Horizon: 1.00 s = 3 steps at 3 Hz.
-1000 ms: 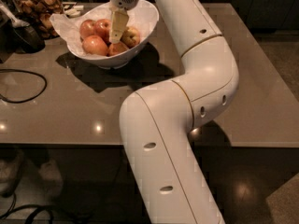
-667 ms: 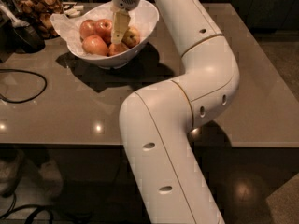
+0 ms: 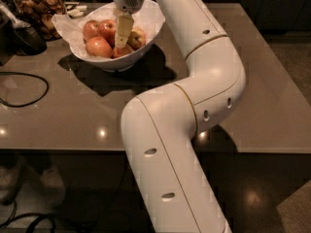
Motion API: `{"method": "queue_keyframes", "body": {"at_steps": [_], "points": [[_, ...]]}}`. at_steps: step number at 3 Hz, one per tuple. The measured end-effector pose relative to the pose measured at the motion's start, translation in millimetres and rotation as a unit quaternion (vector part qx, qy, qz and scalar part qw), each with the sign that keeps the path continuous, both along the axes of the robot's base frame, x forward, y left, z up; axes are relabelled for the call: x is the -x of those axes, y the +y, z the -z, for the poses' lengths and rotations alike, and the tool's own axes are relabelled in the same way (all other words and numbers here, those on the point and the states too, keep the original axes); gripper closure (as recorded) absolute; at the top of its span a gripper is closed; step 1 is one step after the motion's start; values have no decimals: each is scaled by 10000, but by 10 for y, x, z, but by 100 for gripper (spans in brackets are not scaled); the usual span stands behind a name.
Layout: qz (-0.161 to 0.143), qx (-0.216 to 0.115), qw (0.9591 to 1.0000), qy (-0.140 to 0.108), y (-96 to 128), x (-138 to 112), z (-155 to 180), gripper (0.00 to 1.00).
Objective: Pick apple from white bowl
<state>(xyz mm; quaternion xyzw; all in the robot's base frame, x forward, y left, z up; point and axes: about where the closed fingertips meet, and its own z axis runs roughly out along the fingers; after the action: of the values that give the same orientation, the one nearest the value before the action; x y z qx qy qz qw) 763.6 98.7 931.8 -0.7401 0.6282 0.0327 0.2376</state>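
The white bowl [image 3: 146, 21], lined with crumpled white paper, stands at the far left of the brown table. It holds several red apples: one at the front left [image 3: 98, 47], one behind it [image 3: 91, 29] and one in the middle [image 3: 107, 27]. A yellow-orange blushed apple [image 3: 137, 37] lies on the right. My gripper [image 3: 121, 39] points down at a slant into the bowl, between the middle red apple and the blushed one. Its tip reaches a reddish apple [image 3: 118, 52] at the front, which it partly hides.
A glass jar of brown snacks [image 3: 39, 6] stands behind the bowl at the far left. A dark object [image 3: 22, 35] and a black cable loop [image 3: 29, 93] lie on the table to the left. My white arm [image 3: 209, 76] arches over the table's [image 3: 272, 81] middle.
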Motion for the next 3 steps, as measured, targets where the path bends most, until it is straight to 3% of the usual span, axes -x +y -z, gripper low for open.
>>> {"method": "queue_keyframes", "body": {"at_steps": [3], "points": [[-325, 88, 9994, -113, 153, 55, -57, 26]]}}
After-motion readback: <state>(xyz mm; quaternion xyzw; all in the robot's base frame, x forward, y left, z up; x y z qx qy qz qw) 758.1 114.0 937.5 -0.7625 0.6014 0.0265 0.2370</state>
